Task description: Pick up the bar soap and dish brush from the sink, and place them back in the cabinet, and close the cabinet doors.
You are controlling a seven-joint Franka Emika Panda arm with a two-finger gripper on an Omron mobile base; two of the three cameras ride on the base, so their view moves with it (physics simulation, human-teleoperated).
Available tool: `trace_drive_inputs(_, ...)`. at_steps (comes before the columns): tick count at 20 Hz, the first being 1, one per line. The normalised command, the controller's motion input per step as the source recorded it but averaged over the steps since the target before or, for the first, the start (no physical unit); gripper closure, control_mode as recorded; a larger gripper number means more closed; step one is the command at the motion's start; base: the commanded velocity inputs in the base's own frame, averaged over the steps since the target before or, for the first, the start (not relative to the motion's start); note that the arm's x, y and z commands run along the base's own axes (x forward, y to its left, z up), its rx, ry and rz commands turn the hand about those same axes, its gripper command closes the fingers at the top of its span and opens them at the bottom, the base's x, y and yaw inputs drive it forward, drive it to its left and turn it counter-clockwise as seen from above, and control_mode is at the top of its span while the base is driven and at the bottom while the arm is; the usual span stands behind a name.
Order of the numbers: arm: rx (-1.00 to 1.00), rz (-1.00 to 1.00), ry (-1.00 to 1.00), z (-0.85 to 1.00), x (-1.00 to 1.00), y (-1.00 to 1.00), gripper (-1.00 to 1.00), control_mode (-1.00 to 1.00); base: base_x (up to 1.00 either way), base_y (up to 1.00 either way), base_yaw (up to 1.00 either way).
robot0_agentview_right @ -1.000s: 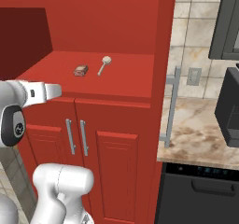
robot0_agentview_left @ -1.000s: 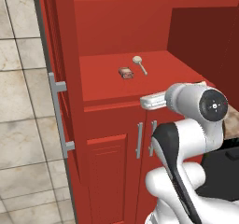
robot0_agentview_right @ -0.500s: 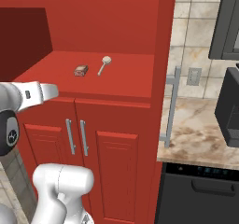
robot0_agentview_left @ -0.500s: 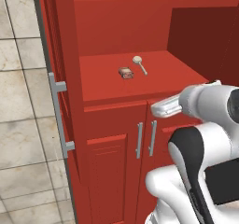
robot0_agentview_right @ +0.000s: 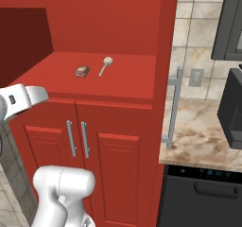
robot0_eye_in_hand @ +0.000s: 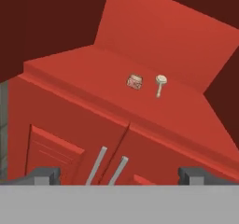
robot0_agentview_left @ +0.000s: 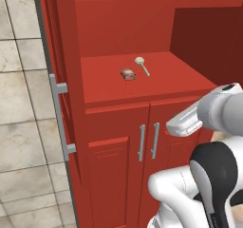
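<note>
1. Left of frame, one of the cabinet doors hangs open; closing both is the step left, I judge.
2. Centre: the bar soap and dish brush lie on the cabinet shelf.
3. Right: the hand is wide open, empty, and has withdrawn rightward since before.

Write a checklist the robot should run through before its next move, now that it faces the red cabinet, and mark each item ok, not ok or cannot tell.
1. Bar soap lies on the cabinet shelf: ok.
2. Dish brush lies on the same shelf, beside the soap and apart from it: ok.
3. Tool is open and holds nothing: ok.
4. Large cabinet doors are shut: not ok; the left door and the right door both stand open.
5. Long door handles are in sight to push: ok, left handle, right handle.
6. Small lower doors are shut: ok.
</note>
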Motion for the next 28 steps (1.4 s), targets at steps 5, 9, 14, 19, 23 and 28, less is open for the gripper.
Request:
trace_drive_inputs(5,-0.15,0.12,0.0,0.0,-0.49,0.0,-1.0,-1.0,0.0,0.0,0.0)
trace_drive_inputs(9,-0.15,0.07,0.0,0.0,-0.54,0.0,-1.0,-1.0,0.0,0.0,0.0)
trace_drive_inputs(14,-0.18,0.04,-0.01,0.0,-0.39,0.03,-1.0,-1.0,0.0,0.0,0.0)
trace_drive_inputs(19,-0.21,0.0,-0.03,0.0,-0.27,0.2,-1.0,-1.0,0.0,0.0,0.0)
trace_drive_inputs(23,-0.19,0.0,-0.01,0.0,-0.18,0.26,-1.0,-1.0,0.0,0.0,0.0)
trace_drive_inputs(28,-0.12,0.0,-0.01,0.04,-0.2,0.18,-1.0,-1.0,0.0,0.0,0.0)
